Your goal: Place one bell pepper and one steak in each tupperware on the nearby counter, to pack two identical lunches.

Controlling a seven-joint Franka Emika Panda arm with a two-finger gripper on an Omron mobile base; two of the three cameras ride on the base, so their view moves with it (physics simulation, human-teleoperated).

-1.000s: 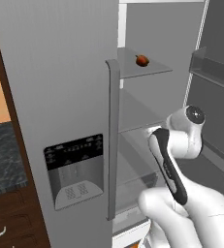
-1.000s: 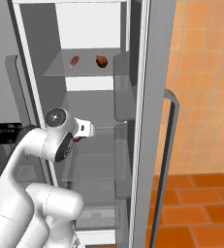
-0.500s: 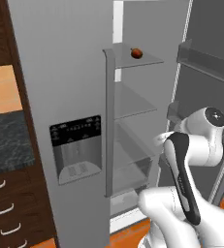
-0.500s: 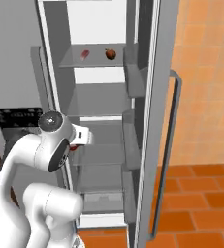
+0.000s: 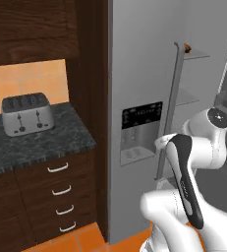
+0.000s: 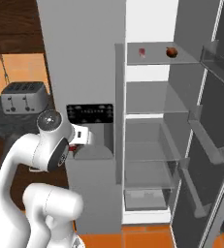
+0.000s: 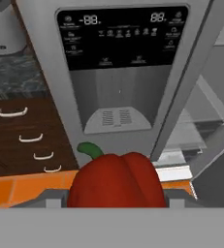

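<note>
A tall grey refrigerator (image 6: 84,72) with a black dispenser panel is faced by the jaws, its right door swung open on glass shelves. To the jaws' left, a black marbled stone counter (image 5: 41,142) over dark brown drawers carries a silver toaster (image 5: 26,114). A glossy red bell pepper (image 7: 116,181) with a curled green stem is clamped between the jaws of the gripper (image 7: 116,201). A second small reddish pepper (image 6: 171,52) and a pinkish steak (image 6: 142,52) are seen on the top shelf, well above the jaws.

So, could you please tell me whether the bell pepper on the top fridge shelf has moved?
No: the bell pepper still sits right of the steak on that shelf; the camera shifted.
</note>
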